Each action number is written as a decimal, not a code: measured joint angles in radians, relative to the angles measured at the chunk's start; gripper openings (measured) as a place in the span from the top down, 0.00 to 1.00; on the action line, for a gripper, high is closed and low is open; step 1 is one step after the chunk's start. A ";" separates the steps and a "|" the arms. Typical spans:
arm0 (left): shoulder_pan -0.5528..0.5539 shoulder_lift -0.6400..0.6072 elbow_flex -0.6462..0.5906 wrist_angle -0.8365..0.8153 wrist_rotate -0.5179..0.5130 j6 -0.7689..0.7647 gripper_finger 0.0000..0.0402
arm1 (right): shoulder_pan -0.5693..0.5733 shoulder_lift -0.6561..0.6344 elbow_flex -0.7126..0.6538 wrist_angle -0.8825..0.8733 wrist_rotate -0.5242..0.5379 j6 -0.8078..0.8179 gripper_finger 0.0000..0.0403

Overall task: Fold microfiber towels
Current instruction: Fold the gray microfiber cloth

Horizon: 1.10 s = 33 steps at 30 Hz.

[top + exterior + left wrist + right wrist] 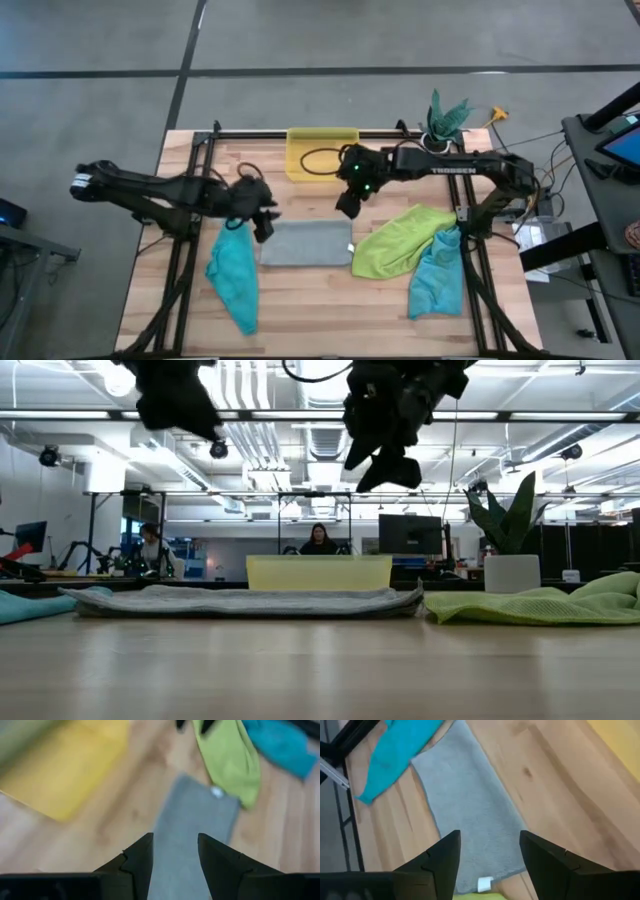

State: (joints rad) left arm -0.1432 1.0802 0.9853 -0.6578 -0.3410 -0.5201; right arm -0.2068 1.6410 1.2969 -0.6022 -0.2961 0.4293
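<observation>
High view: right gripper [347, 207] spread, empty, raised above grey towel's [305, 243] far right corner. Left gripper [262, 222] likewise spread, empty, over its left edge. Grey towel folded flat at counter [330, 335] centre. Lime towel [400, 240] crumpled toward right edge; teal towels [234, 275] near both sides. Soft, light, limp; best pinched at corners.
</observation>
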 joint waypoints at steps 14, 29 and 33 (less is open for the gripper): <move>-0.002 -0.023 0.072 0.023 -0.096 -0.051 0.65 | -0.137 0.149 -0.125 0.056 -0.322 0.026 0.51; -0.003 -0.013 0.070 0.091 -0.077 -0.181 0.65 | -0.155 0.151 -0.318 0.304 -0.358 0.035 0.51; -0.003 -0.010 0.070 0.108 -0.070 -0.227 0.65 | -0.156 0.151 -0.348 0.385 -0.341 0.039 0.51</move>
State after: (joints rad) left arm -0.1459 1.0706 1.0557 -0.5499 -0.4108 -0.7471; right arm -0.3630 1.7920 0.9484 -0.2172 -0.6371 0.4686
